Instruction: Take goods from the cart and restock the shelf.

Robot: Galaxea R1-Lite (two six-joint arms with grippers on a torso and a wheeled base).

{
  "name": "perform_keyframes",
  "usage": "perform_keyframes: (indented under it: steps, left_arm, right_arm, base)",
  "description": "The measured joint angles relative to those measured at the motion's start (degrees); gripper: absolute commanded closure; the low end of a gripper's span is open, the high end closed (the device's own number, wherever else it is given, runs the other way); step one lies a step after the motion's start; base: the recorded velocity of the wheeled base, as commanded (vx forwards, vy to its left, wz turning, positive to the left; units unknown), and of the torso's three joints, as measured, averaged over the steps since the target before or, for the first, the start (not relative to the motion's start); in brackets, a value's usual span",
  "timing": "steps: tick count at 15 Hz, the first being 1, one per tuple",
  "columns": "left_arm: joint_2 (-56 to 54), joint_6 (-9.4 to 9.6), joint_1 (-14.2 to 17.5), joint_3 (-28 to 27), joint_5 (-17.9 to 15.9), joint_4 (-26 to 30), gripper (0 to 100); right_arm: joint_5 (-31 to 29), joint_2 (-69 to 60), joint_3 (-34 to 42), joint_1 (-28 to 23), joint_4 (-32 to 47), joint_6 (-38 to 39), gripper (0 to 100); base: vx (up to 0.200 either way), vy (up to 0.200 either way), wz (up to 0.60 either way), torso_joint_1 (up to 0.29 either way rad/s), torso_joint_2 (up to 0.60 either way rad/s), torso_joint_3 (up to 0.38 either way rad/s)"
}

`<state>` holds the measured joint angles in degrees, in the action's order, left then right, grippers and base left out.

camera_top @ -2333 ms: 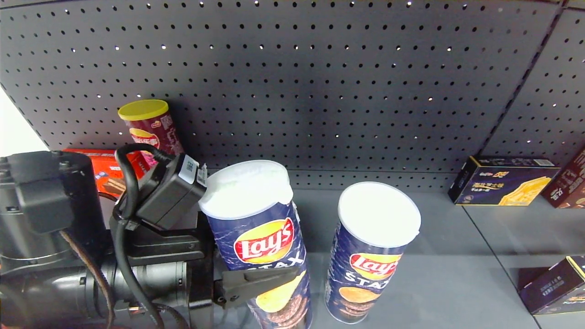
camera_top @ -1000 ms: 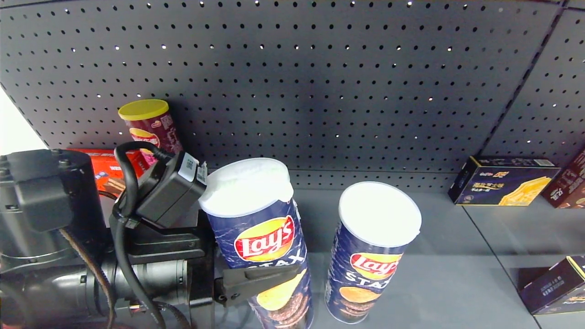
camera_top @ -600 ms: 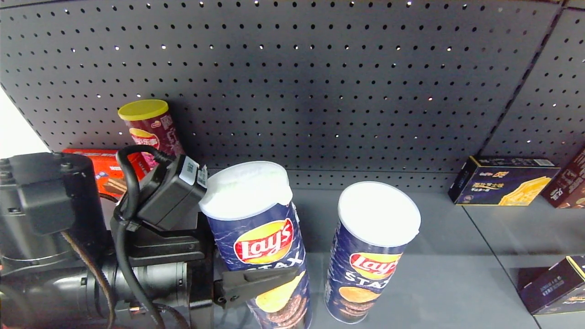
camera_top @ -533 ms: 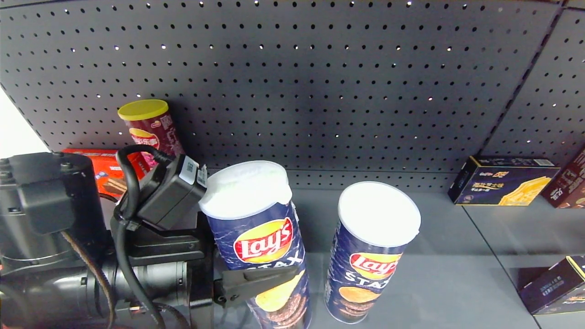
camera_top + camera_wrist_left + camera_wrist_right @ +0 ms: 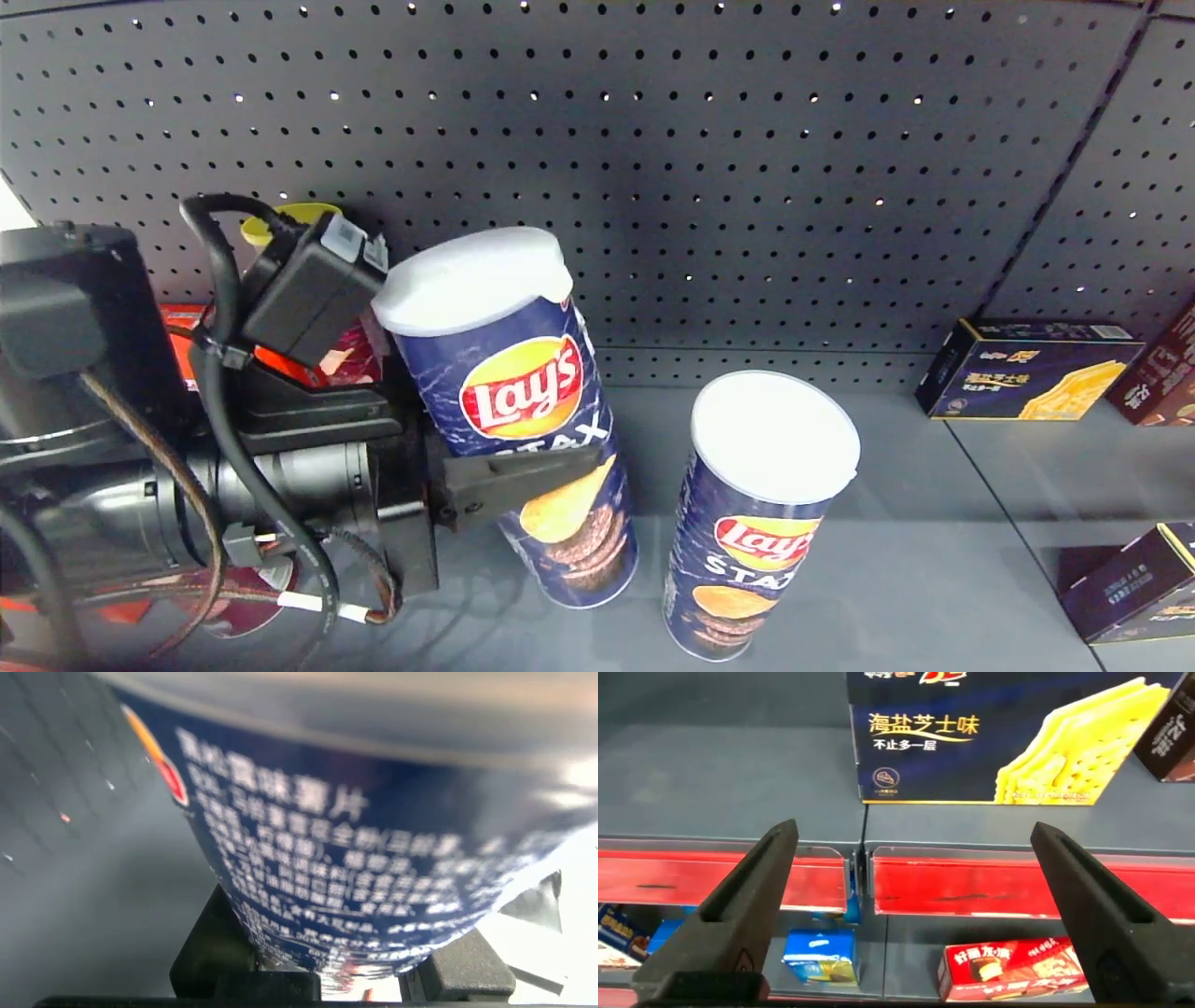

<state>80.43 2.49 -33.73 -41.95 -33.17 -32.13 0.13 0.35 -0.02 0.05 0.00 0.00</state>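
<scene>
A dark blue chip can [image 5: 504,411] with a white lid is held at mid-height by my left gripper [image 5: 541,467], which is shut on it. The can leans to the left over the grey shelf [image 5: 934,579], and I cannot tell whether its base touches the board. A second, matching can [image 5: 761,523] stands upright just to its right, apart from it. Up close, the held can [image 5: 374,859] sits between the two fingers [image 5: 224,952]. My right gripper [image 5: 920,915] is open with nothing in it, facing a lower shelf's red edge strip [image 5: 971,891].
Behind the left wrist are a yellow-lidded maroon can [image 5: 285,213] and a red box [image 5: 177,322]. Dark blue boxes [image 5: 1027,369] [image 5: 1130,583] lie at the right. The pegboard wall [image 5: 653,168] closes the back. A cracker box [image 5: 999,737] stands before the right gripper.
My left arm has moved up and deeper into the shelf with the can, which now leans more and shows its base. The second can has not moved.
</scene>
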Motion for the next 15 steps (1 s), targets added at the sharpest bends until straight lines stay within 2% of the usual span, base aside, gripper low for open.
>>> perform_keyframes:
  steps: [2,3,6,9,11,12,15]
  left_arm:
    - [0.55,0.05,1.07,-3.25,0.02,0.26,100]
    - [0.93,0.79,1.62,-4.11,0.0,0.59,100]
    - [2.34,5.28,4.6,-6.47,0.09,4.3,100]
    - [4.74,9.45,6.53,-10.56,0.82,4.92,100]
    - [5.97,10.09,6.72,-13.64,2.17,9.86,100]
    - [6.36,10.29,6.53,-14.88,3.36,10.74,100]
    - [6.96,10.35,5.77,-16.54,3.58,13.06,100]
  right_arm:
    - [0.0,-0.17,0.02,0.0,0.02,0.0,0]
    - [0.02,-0.22,0.02,0.05,0.02,0.0,0]
    - [0.02,-0.3,0.02,0.02,0.0,0.0,0]
    - [0.0,-0.33,-0.02,0.0,0.0,0.0,0]
    - [0.02,-0.33,-0.02,0.02,0.0,0.0,0]
    - [0.0,-0.33,0.0,0.0,0.0,0.0,0]
    - [0.02,-0.33,0.02,0.05,0.0,0.0,0]
  base:
    - [0.0,0.0,0.0,0.0,0.0,0.0]
    - [0.0,0.0,0.0,0.0,0.0,0.0]
    - [0.0,0.0,0.0,0.0,0.0,0.0]
    - [0.0,0.0,0.0,0.0,0.0,0.0]
    - [0.0,0.0,0.0,0.0,0.0,0.0]
    - [0.0,0.0,0.0,0.0,0.0,0.0]
    - [0.0,0.0,0.0,0.0,0.0,0.0]
